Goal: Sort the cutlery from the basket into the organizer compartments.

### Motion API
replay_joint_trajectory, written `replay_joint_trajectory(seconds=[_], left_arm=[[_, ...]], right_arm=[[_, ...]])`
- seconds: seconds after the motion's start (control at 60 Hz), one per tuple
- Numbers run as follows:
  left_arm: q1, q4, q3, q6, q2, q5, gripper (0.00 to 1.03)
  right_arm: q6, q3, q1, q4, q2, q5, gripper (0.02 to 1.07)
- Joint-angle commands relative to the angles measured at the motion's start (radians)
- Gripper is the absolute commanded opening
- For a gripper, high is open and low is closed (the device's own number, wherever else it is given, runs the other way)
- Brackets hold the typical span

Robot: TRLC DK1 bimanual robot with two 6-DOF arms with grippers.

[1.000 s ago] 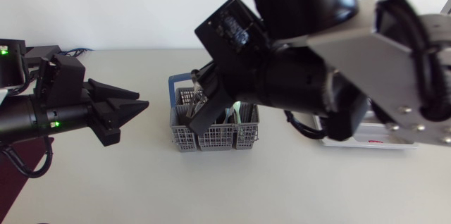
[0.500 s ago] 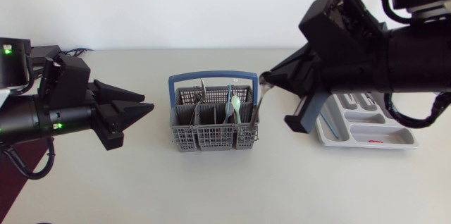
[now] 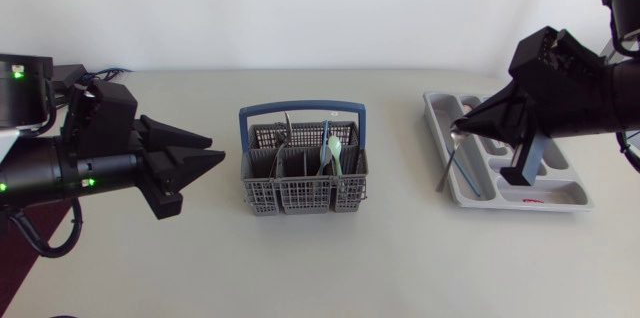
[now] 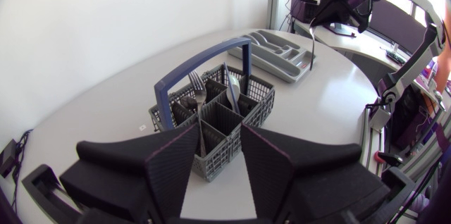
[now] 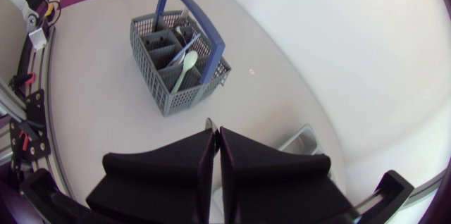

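Observation:
The grey cutlery basket (image 3: 304,180) with a blue handle stands mid-table and holds several utensils, among them a pale green spoon (image 3: 336,151). At the right lies the grey organizer (image 3: 566,201). My right gripper (image 3: 465,122) is over the organizer's left end, shut on a thin metal cutlery piece (image 3: 448,166) that hangs down from it; I cannot tell its kind. In the right wrist view the gripper (image 5: 215,138) has its fingers pressed together, with the basket (image 5: 176,58) far ahead. My left gripper (image 3: 215,148) is left of the basket, open and empty, and in its own view (image 4: 217,159) it points at the basket (image 4: 211,108).
A dark red mat (image 3: 30,228) lies at the table's left edge under my left arm. The organizer (image 4: 278,46) also shows beyond the basket in the left wrist view. Bare tabletop lies between basket and organizer and along the front.
My right arm has drawn back from over the basket and swung right, carrying the metal piece over to the organizer. The left gripper has barely shifted.

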Motion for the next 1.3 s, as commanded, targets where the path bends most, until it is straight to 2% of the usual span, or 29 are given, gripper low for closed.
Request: replay_joint_trajectory(seconds=[0.0, 0.3, 0.633, 1.0, 1.283], left_arm=[[-0.02, -0.005, 0.034, -0.005, 0.003, -0.011, 0.42], [-0.036, -0.005, 0.041, -0.008, 0.003, -0.028, 0.42], [-0.079, -0.004, 0.049, -0.016, 0.014, -0.062, 0.42], [-0.103, 0.0, 0.055, -0.016, 0.026, -0.097, 0.42], [-0.137, 0.001, 0.058, -0.02, 0.034, -0.126, 0.42]], right_arm=[[-0.127, 0.001, -0.055, -0.036, 0.046, -0.019, 0.08], [-0.4, 0.063, -0.27, -0.061, 0.199, -0.038, 0.08], [-0.822, 0.163, -0.461, -0.072, 0.38, -0.013, 0.08], [-1.145, 0.204, -0.557, -0.027, 0.526, 0.067, 0.08], [-1.282, 0.192, -0.583, 0.017, 0.598, 0.176, 0.08]])
